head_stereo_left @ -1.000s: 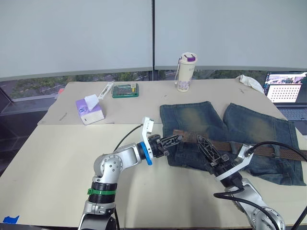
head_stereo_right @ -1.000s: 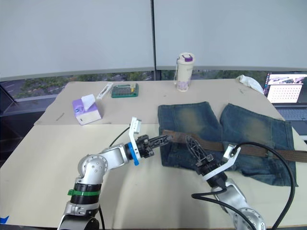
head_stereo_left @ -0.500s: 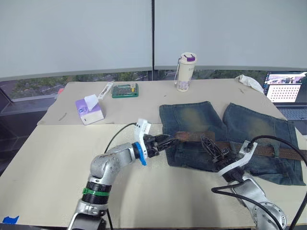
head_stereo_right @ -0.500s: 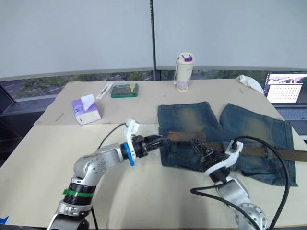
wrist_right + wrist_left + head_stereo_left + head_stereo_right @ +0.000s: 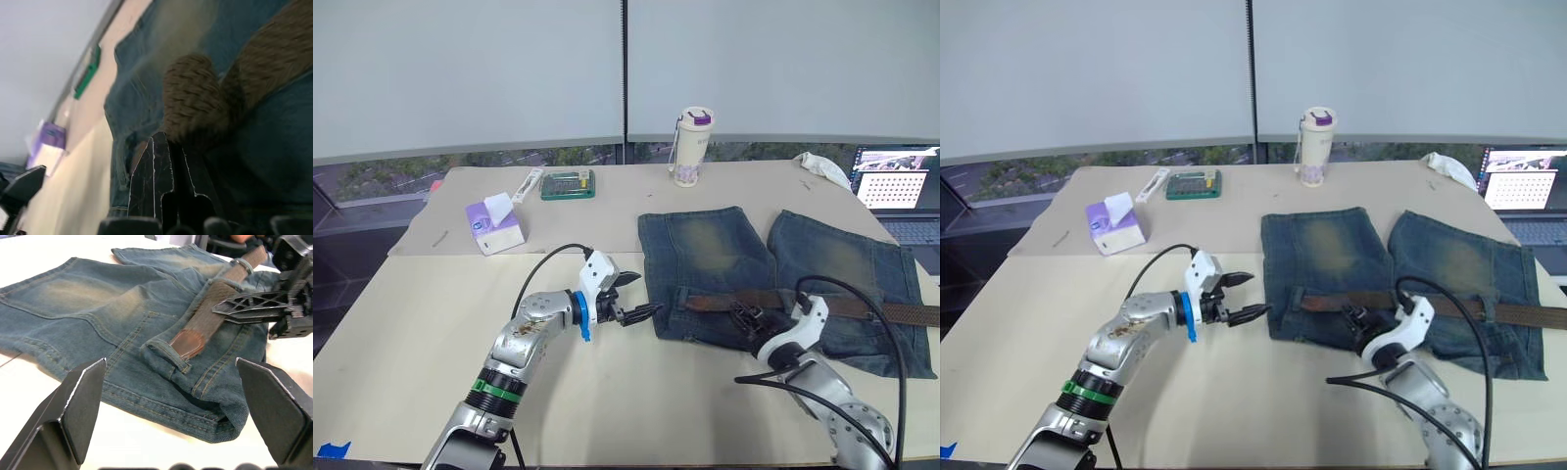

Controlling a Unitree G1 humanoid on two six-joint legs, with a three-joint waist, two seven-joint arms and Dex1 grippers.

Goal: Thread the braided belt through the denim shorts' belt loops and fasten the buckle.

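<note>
The denim shorts (image 5: 705, 245) lie flat on the table, waistband towards me. The braided belt (image 5: 842, 305) runs along the waistband, and its leather tip (image 5: 186, 342) rests at a belt loop (image 5: 168, 355) near the shorts' left side. My left gripper (image 5: 646, 293) hovers just left of the shorts, wide open and holding nothing. My right gripper (image 5: 741, 313) is low on the waistband, shut on the belt, which bunches up (image 5: 190, 98) at its fingertips. The buckle is out of view.
A purple tissue box (image 5: 495, 225), a green case (image 5: 570, 184) and a bottle (image 5: 691, 134) stand at the back of the table. A laptop (image 5: 901, 186) and a white cloth (image 5: 822, 166) sit far right. Black cable (image 5: 871, 294) loops over the shorts' right leg.
My left gripper let go of the belt's tip, opened wide and drew back left off the shorts. My right gripper closed on the belt and sank onto the waistband.
</note>
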